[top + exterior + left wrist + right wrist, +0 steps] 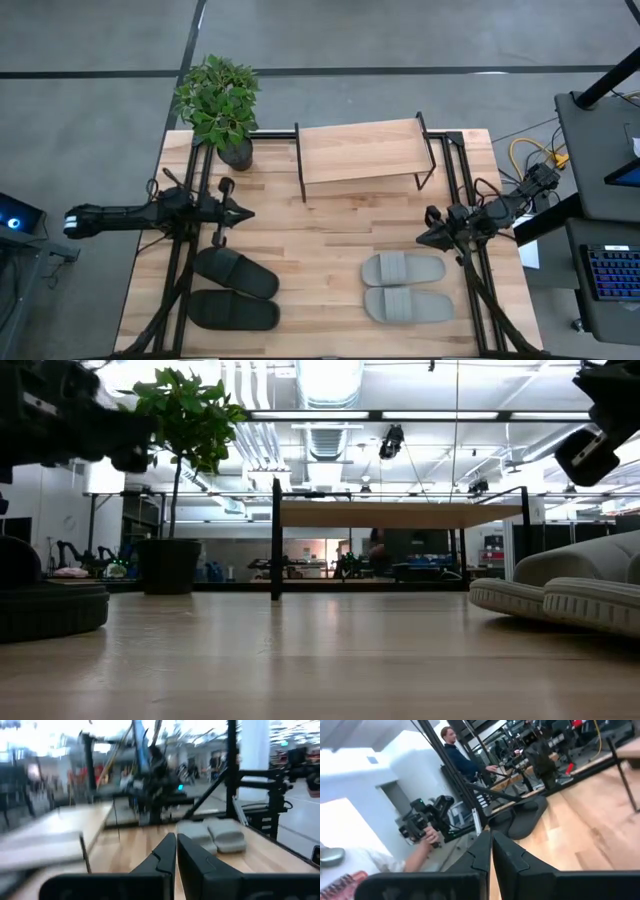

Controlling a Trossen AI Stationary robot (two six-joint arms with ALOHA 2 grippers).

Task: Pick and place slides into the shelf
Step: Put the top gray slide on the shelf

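1. From above, the shelf (362,150) stands at the middle of the bench's (320,235) far edge, with nothing on its light plank top. A potted plant (220,105) sits at the far left corner, just beside the shelf. The black slides (235,290) lie side by side near the front left corner, and the grey-white slides (405,288) lie side by side toward the front right, well apart from the black pair. The left gripper (243,213) hangs over the left part of the bench between the plant and the black pair, its fingers pressed together on nothing. The right gripper (424,238) hangs by the right edge, just beyond the grey-white pair, its fingers likewise closed and empty.

2. At bench height, the shelf (395,515) shows as a plank on thin black legs at the far edge, the plant (180,470) to one side of it. A black slide (50,605) lies at one edge of this picture, the grey-white slides (570,595) at the other.

3. In the left wrist view, the left gripper's fingers (165,860) are pressed together, and the grey-white slides (212,834) lie on the bench beyond them.

4. In the right wrist view, the right gripper's fingers (481,852) meet tip to tip. The black slides (520,817) lie farther across the bench. Beyond the bench a person (462,760) stands, and a hand (431,837) holds a camera rig (422,820).
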